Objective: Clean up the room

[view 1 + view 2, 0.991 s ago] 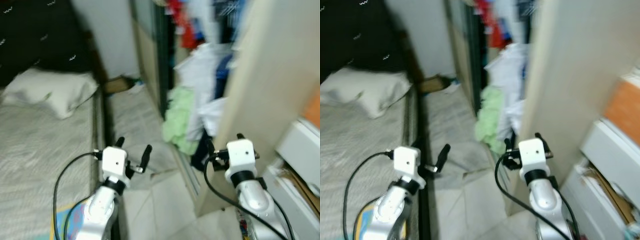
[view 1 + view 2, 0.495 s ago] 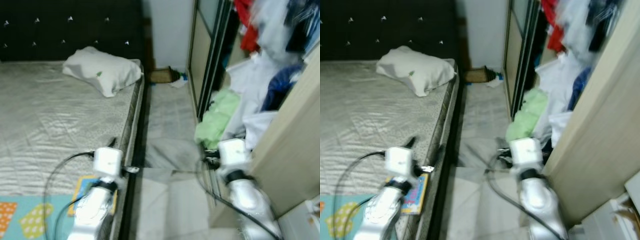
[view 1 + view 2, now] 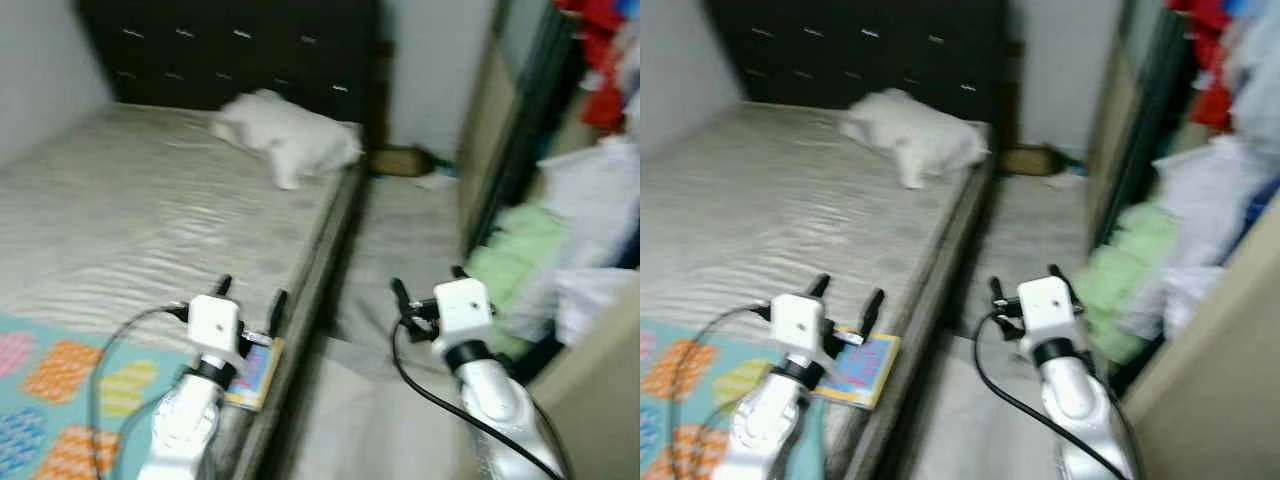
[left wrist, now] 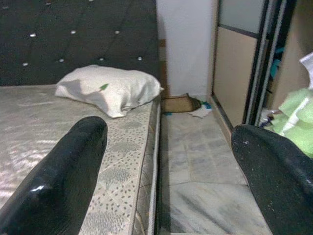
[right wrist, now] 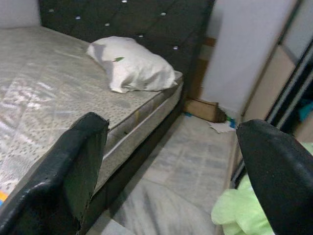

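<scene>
The view had swung left toward the bed (image 3: 150, 200); left gripper (image 3: 248, 305) and right gripper (image 3: 425, 290) hung spread, empty, mid-turn.

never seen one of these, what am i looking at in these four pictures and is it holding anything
This is a walking humanoid robot in a bedroom. The two wide pictures come from a stereo camera on its head, looking down past its silver arms. The other two come from cameras on its wrists, looking out between each gripper's two black fingers.

The left gripper hovers over the bed's edge and the right gripper over the floor; both are open and hold nothing.

On the mattress lies a white pillow, and nearer the robot a colourful patterned mat and a small colourful book. On the right, clothes spill from a wardrobe, including a green garment.
</scene>
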You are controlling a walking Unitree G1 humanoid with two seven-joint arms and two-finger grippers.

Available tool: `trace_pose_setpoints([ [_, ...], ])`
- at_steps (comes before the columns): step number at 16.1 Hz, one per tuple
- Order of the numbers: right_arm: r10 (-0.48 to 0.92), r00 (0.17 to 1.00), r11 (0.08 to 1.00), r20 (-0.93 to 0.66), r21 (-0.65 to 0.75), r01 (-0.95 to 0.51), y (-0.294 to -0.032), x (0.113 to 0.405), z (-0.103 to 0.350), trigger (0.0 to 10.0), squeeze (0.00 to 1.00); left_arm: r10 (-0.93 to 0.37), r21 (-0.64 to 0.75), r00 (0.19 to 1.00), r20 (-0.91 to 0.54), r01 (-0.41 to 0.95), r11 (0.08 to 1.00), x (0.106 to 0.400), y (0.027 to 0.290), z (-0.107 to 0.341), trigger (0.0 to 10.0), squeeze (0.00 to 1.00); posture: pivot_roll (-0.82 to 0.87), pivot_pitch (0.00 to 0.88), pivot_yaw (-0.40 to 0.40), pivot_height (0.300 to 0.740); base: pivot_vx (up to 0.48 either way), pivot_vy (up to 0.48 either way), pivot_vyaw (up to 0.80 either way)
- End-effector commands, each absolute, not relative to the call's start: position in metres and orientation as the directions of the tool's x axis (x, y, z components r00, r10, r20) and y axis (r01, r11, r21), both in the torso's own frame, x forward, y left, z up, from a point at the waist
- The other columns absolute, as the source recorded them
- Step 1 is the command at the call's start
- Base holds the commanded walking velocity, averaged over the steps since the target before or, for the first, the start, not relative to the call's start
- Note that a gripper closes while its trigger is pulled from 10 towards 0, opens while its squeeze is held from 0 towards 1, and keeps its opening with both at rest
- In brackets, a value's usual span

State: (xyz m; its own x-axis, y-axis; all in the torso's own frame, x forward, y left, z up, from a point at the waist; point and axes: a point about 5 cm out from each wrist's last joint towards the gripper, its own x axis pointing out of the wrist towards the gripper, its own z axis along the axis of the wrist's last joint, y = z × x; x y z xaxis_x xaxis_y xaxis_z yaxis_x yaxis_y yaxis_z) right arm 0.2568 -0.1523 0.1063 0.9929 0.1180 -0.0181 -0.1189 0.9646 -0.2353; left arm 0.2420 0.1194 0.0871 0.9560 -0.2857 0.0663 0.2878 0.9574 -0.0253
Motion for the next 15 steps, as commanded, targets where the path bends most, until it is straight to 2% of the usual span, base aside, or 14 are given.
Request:
trace_pose_setpoints([
  [1,0.115,0.993,0.968,-0.018,-0.222,-0.116,-0.1518,0.2567,0.1067,10.0,0.00,-0.292,-0.008,0.954,0.075,0.293,0.956,0.2429,0.1202,0.0897,10.0,0.00,-0.01,0.030,0.016,0.740,0.000,0.000,0.80],
  [15,0.131,0.991,0.968,-0.023,-0.212,-0.133,-0.1490,0.2576,0.1055,10.0,0.00,-0.290,-0.006,0.954,0.076,0.291,0.957,0.2446,0.1196,0.0898,10.0,0.00,-0.01,0.031,0.018,0.740,0.000,0.000,0.80],
])
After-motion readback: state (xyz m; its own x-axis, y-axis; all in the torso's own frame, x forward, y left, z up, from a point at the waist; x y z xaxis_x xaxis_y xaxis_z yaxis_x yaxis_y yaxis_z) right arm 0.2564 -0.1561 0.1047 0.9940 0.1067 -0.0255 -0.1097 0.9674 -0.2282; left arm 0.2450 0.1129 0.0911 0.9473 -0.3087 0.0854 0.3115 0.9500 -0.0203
